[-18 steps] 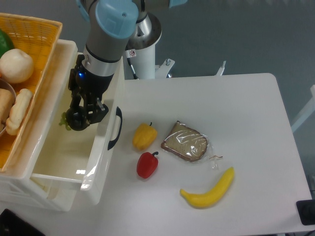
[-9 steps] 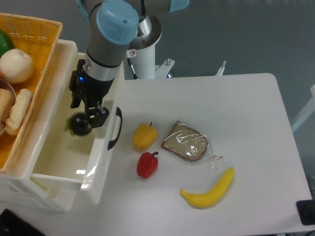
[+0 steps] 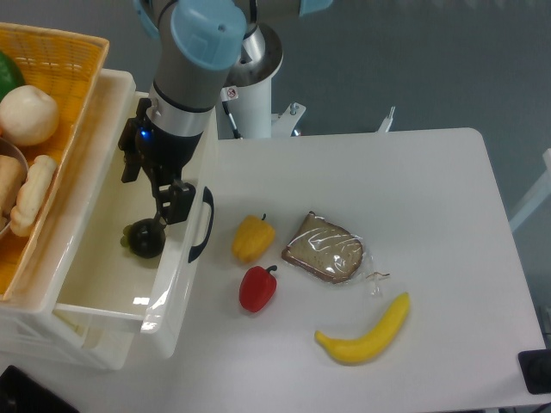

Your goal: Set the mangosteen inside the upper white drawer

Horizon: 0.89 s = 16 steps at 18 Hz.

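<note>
The mangosteen [image 3: 144, 240], near-black with a green cap, lies on the floor of the upper white drawer [image 3: 103, 284], close to its front wall by the black handle [image 3: 201, 224]. My gripper [image 3: 153, 191] hangs just above the fruit inside the drawer. Its fingers are apart and hold nothing.
A yellow woven basket [image 3: 60, 95] with produce sits at the far left above the drawer. On the table lie a yellow pepper [image 3: 252, 237], a red pepper [image 3: 257, 288], wrapped bread [image 3: 326, 248] and a banana [image 3: 365, 331].
The gripper let go of the mangosteen, which dropped to the drawer floor. The gripper has risen slightly.
</note>
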### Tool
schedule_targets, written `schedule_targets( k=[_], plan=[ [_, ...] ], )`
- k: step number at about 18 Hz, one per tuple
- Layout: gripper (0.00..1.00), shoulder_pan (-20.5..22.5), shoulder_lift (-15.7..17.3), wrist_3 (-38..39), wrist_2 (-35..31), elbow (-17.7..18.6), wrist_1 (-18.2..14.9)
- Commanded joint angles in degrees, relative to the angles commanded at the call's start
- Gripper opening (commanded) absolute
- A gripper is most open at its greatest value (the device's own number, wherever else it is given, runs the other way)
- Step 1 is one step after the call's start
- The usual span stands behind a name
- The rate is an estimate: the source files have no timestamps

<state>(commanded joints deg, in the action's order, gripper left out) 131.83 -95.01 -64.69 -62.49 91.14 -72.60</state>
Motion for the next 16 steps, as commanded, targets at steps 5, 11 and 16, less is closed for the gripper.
schedule_targets(
  k=[5,11,16],
  plan=[
    [1.0,4.12,0.7,4.22,0.0,-0.26,0.0],
    [1.0,13.53,-0.87,4.23,-0.09,0.09,0.09],
    [1.0,20.03,-5.26,2.82,-0.88,-0.09,1.84]
  ],
)
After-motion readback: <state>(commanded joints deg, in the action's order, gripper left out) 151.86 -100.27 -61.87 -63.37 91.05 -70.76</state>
